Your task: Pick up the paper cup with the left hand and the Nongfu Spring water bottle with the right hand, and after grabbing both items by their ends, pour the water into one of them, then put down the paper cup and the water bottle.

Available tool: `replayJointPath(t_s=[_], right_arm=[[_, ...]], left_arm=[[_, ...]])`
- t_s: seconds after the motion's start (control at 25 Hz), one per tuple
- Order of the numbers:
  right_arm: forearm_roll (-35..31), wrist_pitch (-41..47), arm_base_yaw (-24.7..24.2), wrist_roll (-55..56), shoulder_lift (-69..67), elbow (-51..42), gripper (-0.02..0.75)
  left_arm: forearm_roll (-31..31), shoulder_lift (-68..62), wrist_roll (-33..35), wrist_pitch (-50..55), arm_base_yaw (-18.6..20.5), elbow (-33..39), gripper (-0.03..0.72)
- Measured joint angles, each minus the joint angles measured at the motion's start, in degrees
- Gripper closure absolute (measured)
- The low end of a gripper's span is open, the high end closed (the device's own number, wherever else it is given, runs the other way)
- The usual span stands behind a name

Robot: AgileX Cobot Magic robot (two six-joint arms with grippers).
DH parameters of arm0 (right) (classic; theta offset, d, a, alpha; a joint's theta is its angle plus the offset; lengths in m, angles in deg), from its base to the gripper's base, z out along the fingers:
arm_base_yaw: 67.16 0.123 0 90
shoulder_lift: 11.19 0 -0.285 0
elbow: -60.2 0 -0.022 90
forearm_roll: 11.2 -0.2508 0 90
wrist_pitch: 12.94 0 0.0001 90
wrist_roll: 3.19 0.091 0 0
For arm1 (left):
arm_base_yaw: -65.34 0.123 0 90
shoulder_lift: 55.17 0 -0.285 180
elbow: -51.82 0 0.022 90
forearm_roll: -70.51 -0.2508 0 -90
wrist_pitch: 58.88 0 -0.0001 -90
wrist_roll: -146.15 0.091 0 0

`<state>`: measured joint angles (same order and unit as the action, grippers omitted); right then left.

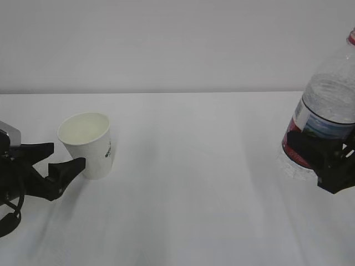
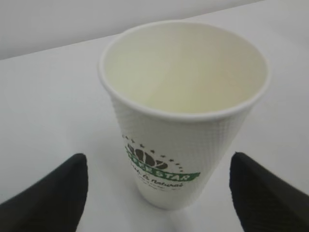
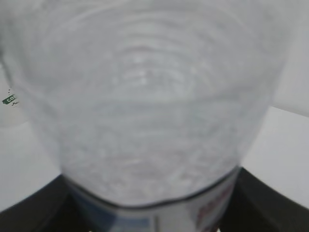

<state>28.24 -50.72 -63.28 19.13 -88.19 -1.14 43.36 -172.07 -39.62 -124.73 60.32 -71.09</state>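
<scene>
The white paper cup (image 1: pixel 86 145) with a green logo stands upright on the table, and it looks empty inside (image 2: pixel 186 72). My left gripper (image 1: pixel 67 155) is open, level with the cup's lower half. Its black fingers (image 2: pixel 53 193) flank the cup with a gap on each side. At the right edge, the Nongfu Spring water bottle (image 1: pixel 327 94) leans with its red neck ring toward the upper right. My right gripper (image 1: pixel 327 160) is shut on its red-and-white label. Clear water (image 3: pixel 145 121) fills the ribbed body, which nearly covers the right wrist view above the right gripper (image 3: pixel 149 212).
The white table (image 1: pixel 194 194) stretches between the cup and the bottle. A plain white wall (image 1: pixel 166 44) rises behind the table's far edge. A bit of the cup's green logo (image 3: pixel 10 100) shows at the left edge of the right wrist view.
</scene>
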Motion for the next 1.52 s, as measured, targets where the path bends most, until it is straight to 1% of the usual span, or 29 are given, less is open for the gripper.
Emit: replayJointPath(t_s=[0.2,0.44,0.64,0.88,1.52], right_arm=[[0.00,0.00,0.00,0.00,0.00,0.00,0.236],[0.00,0.00,0.00,0.00,0.00,0.00,0.236],[0.00,0.00,0.00,0.00,0.00,0.00,0.236],[0.00,0.00,0.00,0.00,0.00,0.00,0.236],[0.00,0.00,0.00,0.00,0.00,0.00,0.237]], left_arm=[[-0.23,-2.70,0.00,0.00,0.00,-0.10,-0.003],[-2.29,-4.77,0.00,0.00,0.00,-2.64,-0.001],[-2.51,-5.58,0.00,-0.13,0.00,-3.51,0.001],[-4.74,-8.98,-0.12,-0.13,0.00,-5.80,0.002],[-5.84,-9.38,-1.22,-0.13,0.00,-11.44,0.002]])
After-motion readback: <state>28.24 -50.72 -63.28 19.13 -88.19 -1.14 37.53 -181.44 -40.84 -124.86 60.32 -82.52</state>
